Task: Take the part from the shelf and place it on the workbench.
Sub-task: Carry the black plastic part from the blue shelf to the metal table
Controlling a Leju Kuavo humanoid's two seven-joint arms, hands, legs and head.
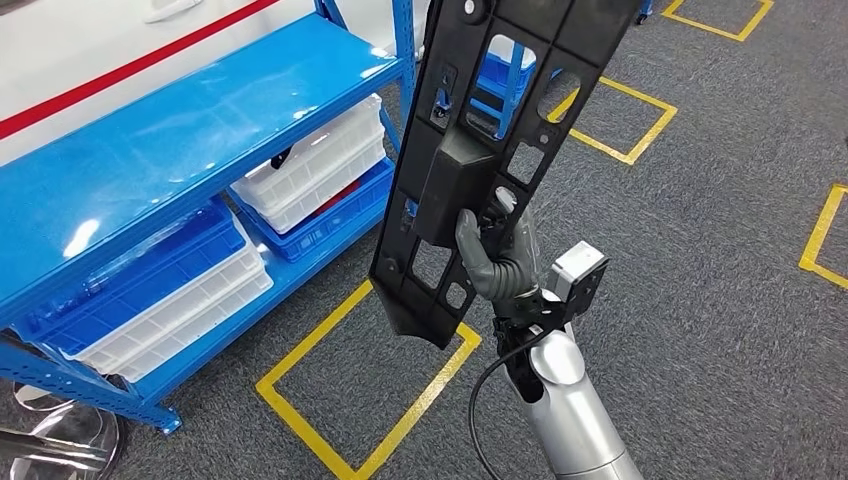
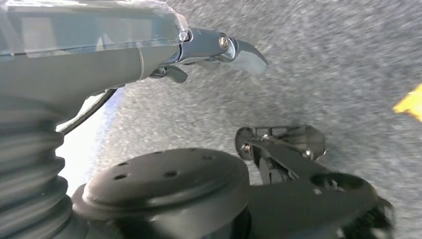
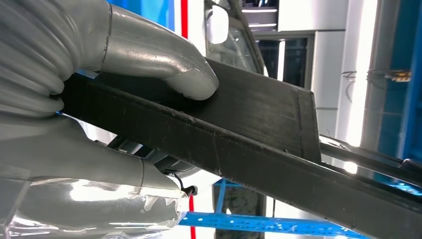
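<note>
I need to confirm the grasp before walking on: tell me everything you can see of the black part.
The black part is a long, flat panel, apparently moulded plastic, with many rectangular cut-outs and a raised box-like block near its middle. It is held up in the air, tilted, in front of the blue shelf and above the carpet. The right hand grips it at the block; in the right wrist view the thumb presses on it. Its upper end is out of frame.
</note>
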